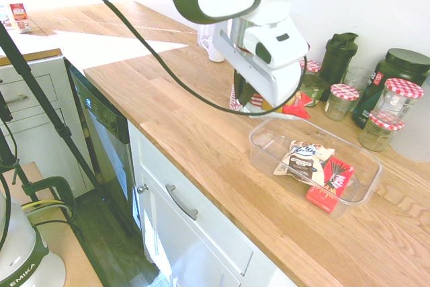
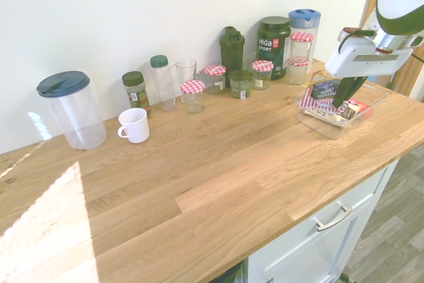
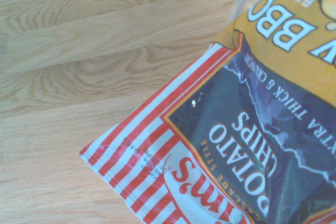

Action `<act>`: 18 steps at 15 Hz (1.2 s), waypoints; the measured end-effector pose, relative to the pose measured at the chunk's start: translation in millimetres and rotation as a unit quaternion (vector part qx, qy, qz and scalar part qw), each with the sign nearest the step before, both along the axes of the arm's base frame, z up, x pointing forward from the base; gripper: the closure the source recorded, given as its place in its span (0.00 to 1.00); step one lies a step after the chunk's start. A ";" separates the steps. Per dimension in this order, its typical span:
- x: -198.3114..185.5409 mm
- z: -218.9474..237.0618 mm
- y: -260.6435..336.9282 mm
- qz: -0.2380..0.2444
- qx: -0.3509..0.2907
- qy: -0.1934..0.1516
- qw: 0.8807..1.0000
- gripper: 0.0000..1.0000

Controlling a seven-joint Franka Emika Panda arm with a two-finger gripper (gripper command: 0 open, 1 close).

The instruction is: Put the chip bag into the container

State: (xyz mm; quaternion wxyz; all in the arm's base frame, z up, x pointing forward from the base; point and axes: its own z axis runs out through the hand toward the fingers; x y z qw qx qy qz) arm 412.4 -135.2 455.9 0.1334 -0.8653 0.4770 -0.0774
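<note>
Toward the end of the wooden tabletop (image 2: 199,183) where the lidded tub stands, between the wall-side edge and the drawer-side edge, is the clear plastic container (image 1: 366,196); it holds a white-and-brown snack bag (image 1: 306,160) and, beside that, a flat red box (image 1: 330,185) with sticks pictured on it. At the container's end nearer the mug, the potato chip bag (image 2: 324,92) hangs from the gripper (image 2: 341,103); the fingers are clenched on it, and it is tilted, its red-and-white striped end low, its dark panel and yellow part above; I cannot tell whether it touches the container's rim.

Along the wall-side edge, near the container, stand a black Vega Sport tub (image 2: 273,48), a blue-lidded pitcher (image 2: 306,24) and two stacked glass jars (image 2: 300,57) with red-checked lids; further along come a dark shaker bottle (image 2: 232,57), more red-checked jars (image 2: 193,97), a low green glass (image 2: 240,85) and a clear drinking glass (image 2: 186,71); past them are a green-capped bottle (image 2: 161,84), a dark-lidded spice jar (image 2: 136,91), a white mug (image 2: 134,126) and a clear pitcher (image 2: 81,114) with a dark blue lid; well apart, toward the far corner, a red-and-white packet (image 1: 19,18) stands upright.
</note>
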 end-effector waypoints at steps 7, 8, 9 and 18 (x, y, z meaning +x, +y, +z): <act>2.2 -41.9 -72.8 -0.025 0.040 0.011 0.999 1.00; 5.1 -43.5 -83.2 -0.028 0.044 0.010 0.999 1.00; 9.0 -46.4 -91.9 -0.030 0.049 0.010 0.998 1.00; 37.1 -83.9 -102.0 -0.023 0.063 0.043 0.997 0.00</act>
